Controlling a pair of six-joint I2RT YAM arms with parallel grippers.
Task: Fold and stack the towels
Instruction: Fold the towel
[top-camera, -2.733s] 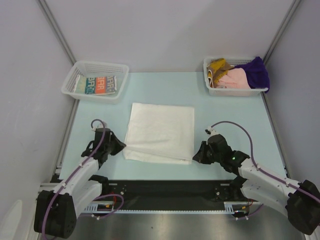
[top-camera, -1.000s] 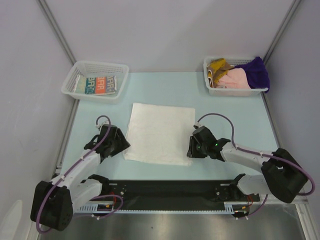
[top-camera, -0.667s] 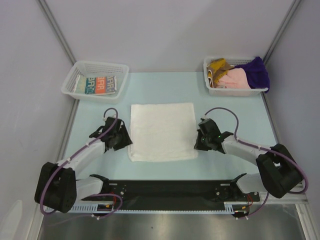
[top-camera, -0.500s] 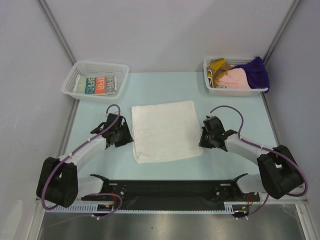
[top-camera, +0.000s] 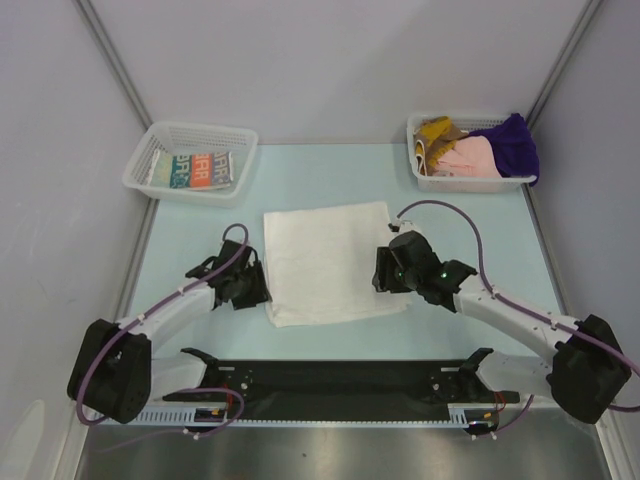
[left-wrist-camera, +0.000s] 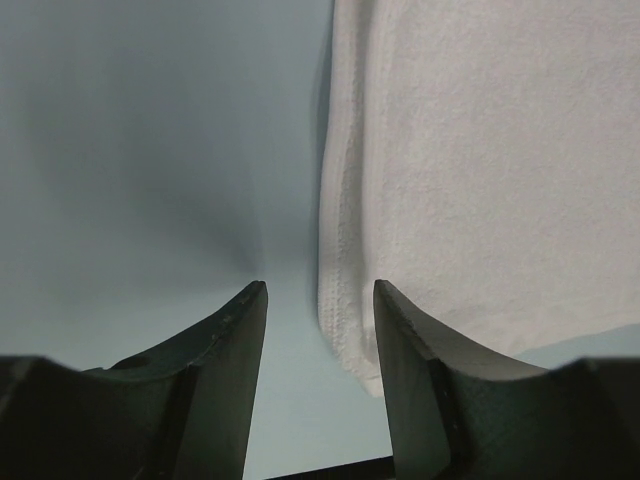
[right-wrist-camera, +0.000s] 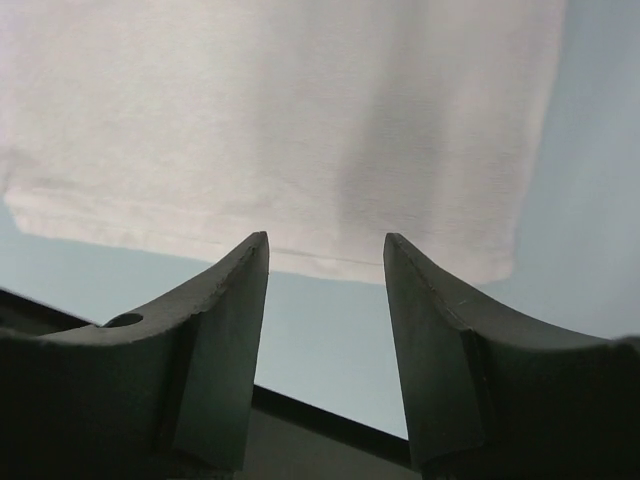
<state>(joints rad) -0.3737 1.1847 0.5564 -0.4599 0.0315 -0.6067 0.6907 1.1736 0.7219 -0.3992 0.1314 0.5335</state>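
Jaws apart and empty on both: left gripper beside the plain white folded cloth towel's left edge, right gripper at its right edge (towel flat between them); next, I judge, pinch an edge for another fold

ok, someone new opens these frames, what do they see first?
The white towel lying flat mid-table, with the left end effector at its left edge and the right end effector at its right edge, both open and holding nothing. Next, the far-right basket heaped with coloured towels in pink, purple and mustard, against the far-left basket with a single folded print towel.
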